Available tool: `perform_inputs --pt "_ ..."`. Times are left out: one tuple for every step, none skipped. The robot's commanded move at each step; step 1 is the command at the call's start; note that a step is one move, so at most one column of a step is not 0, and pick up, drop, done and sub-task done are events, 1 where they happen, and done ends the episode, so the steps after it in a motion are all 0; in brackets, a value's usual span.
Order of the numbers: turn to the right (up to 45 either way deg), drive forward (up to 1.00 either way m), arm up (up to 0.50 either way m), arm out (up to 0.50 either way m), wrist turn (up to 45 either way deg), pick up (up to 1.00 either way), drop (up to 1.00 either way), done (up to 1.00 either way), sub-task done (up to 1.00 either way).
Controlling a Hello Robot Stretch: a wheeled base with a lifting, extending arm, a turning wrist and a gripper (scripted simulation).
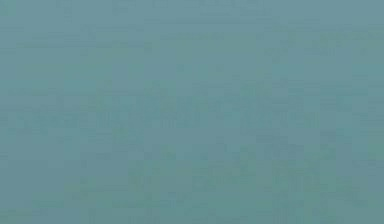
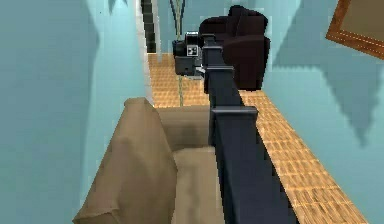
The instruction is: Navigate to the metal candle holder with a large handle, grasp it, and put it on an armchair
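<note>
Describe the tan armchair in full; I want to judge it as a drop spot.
The tan armchair looks cloth-upholstered and padded. It stands upright on the wood floor, by the teal wall, at the arm side view's lower left. A tall padded part rises beside a lower, flat seat cushion. The dark arm crosses before its right part; whether they touch cannot be told.

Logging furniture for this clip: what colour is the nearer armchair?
The nearer armchair is plain tan; best in arm side view.

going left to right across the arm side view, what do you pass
teal wall → tan armchair → dark arm → framed picture
</note>
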Motion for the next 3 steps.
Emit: perform_inputs --pt "0.0 0.00 -0.38 0.00 0.0 0.00 0.00 0.00 0.00" --pt "0.0 0.00 -0.32 0.00 0.0 0.00 0.00 0.00 0.00" --pt "0.0 0.00 0.00 0.00 0.0 0.00 1.00 0.00 0.00"
